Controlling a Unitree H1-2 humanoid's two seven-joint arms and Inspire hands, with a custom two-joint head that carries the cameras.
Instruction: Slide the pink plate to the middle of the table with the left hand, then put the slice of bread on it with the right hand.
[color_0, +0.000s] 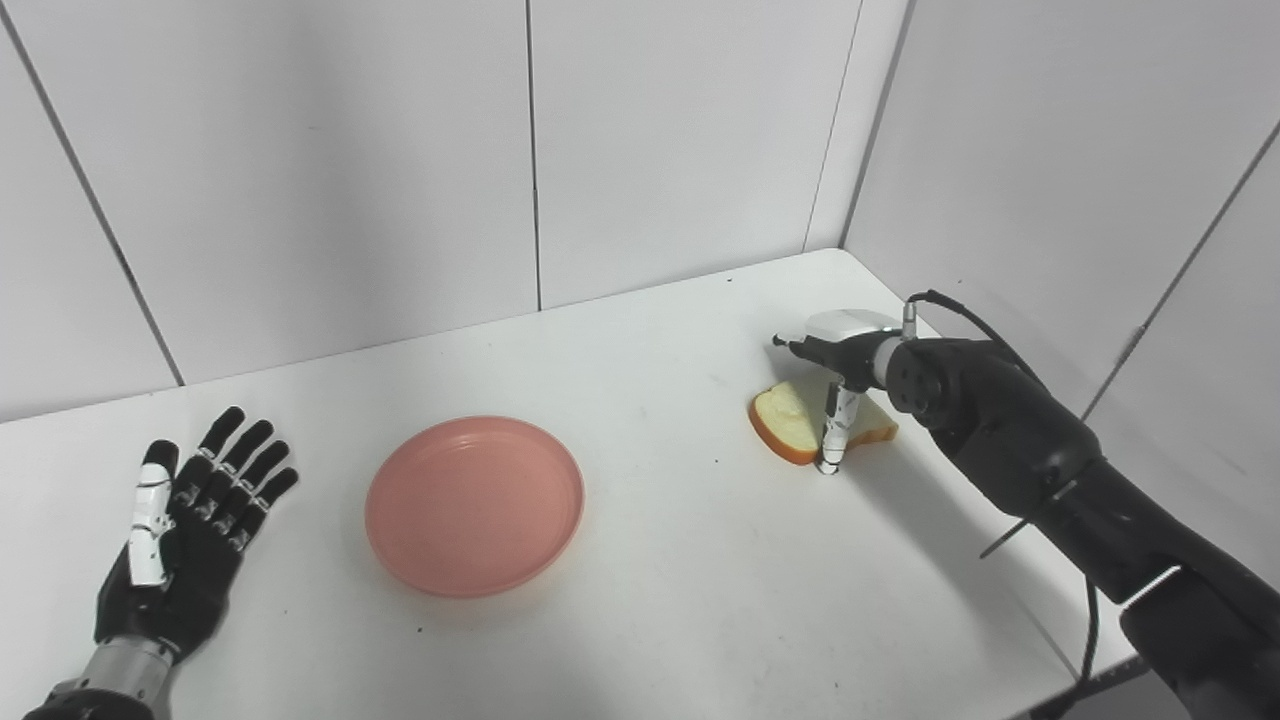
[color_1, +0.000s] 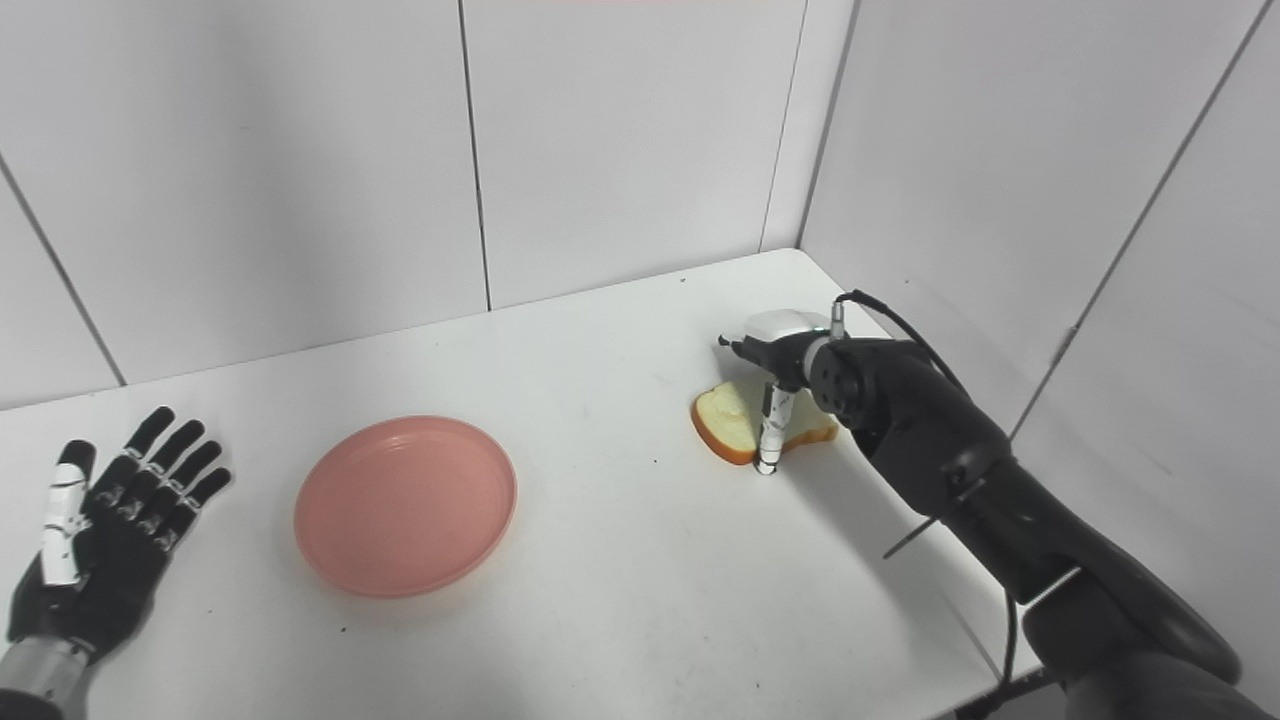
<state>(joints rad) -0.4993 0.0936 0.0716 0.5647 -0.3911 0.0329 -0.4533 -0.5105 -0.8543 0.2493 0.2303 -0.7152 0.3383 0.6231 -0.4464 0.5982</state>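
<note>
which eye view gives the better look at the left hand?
Left eye view. The left hand sits whole in frame there, fingers spread flat on the table, wrist visible, clear of the pink plate. In the right eye view it is pushed to the picture's left edge, with the wrist partly cut off.

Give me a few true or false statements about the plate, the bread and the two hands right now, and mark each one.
1. The pink plate has nothing on it. True.
2. The slice of bread lies on the plate. False: it lies on the table, to the right of the plate.
3. The left hand is flat and open, apart from the plate. True.
4. The right hand is over the plate. False: it is at the bread, with a finger reaching down at the slice's near edge.
5. The bread has been lifted off the table. False: it lies flat.
</note>
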